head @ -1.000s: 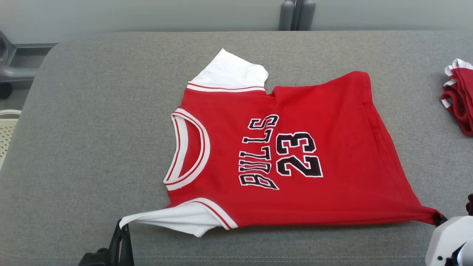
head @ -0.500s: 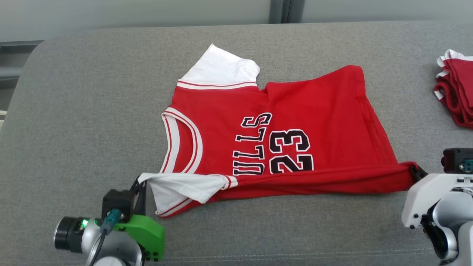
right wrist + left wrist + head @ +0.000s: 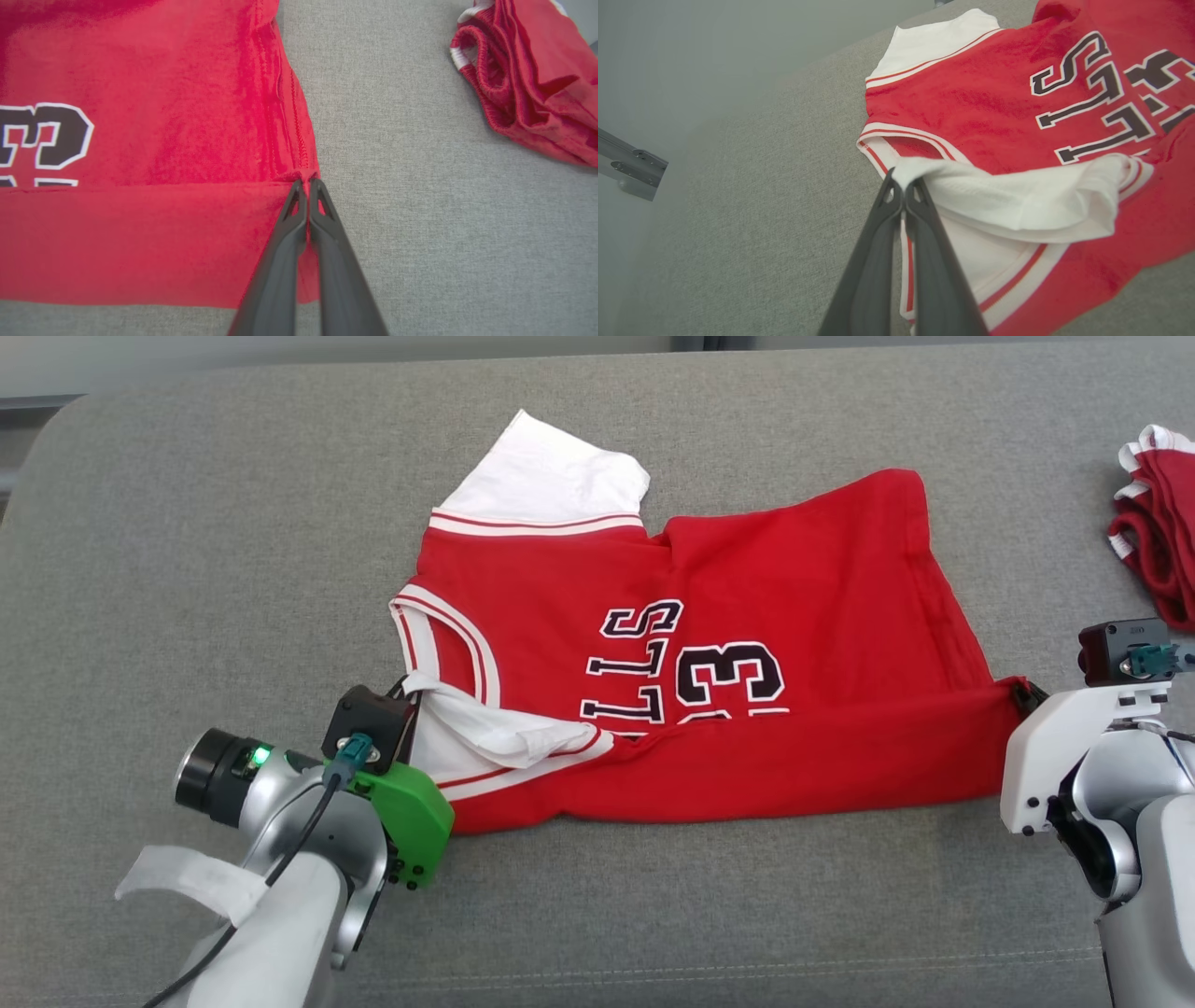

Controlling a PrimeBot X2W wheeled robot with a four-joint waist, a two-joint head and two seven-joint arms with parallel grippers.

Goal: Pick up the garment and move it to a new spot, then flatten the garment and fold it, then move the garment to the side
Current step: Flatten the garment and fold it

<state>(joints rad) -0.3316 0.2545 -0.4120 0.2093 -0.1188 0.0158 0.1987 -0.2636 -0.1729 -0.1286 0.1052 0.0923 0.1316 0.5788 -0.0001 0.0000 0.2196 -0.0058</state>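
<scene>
1. Left gripper (image 3: pixel 903 183): clenched on white sleeve (image 3: pixel 1017 198), held just above the red front
2. Shirt (image 3: pixel 794 569): flat on grey cushion (image 3: pixel 187 569), stretched between both grippers; folding in hand, near edge partway over
3. Right gripper (image 3: pixel 308 184): clamped on hem corner (image 3: pixel 302 174); next likely needs the edge laid down evenly, then release

Garment (image 3: pixel 747 616): centre of padded surface (image 3: pixel 233 569), near edge doubled over onto its own front.
Left gripper (image 3: pixel 408 686): garment's 9 o'clock, pinching sleeve tip.
Right gripper (image 3: pixel 1027 691): 3 o'clock, pinching hem corner.
Bundled cloth (image 3: pixel 1158 523): between 2 and 3 o'clock, well apart.
</scene>
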